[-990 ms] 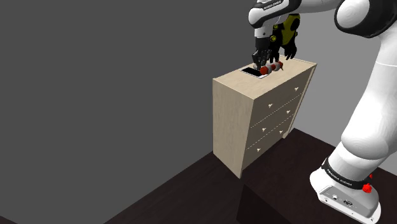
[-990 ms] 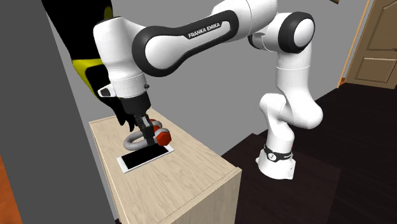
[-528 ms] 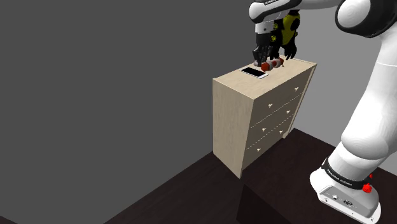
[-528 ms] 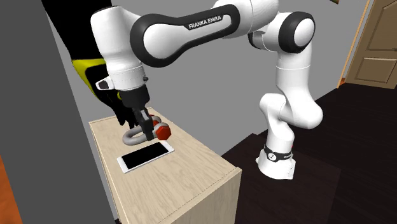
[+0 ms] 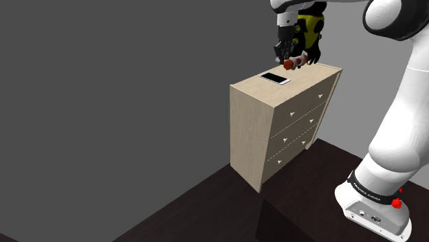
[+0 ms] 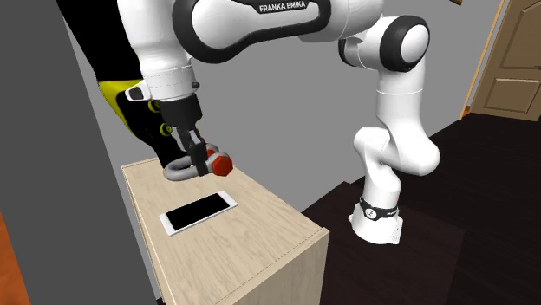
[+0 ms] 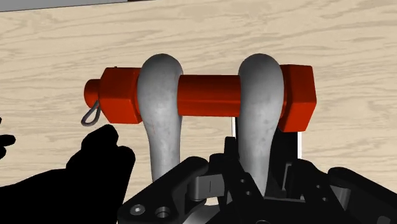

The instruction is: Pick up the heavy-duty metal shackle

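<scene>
The gripper (image 6: 198,158) has its jaws closed on the grey loop of the shackle (image 6: 195,165), but the shackle sits off to the left in the wrist view, held by its right leg only. In the wrist view the loop's two legs run back toward the gripper (image 7: 210,181), and the red pin (image 7: 210,95), its long axis, lies crosswise just past the fingertips. The shackle appears to hang clear of the dresser (image 6: 251,256), above the end of its top that is farther away in the second exterior view. The phone (image 6: 199,212) lies flat on that top, apart from the shackle and nearer the middle. The next move likely depends on this off-centre grip holding.
</scene>
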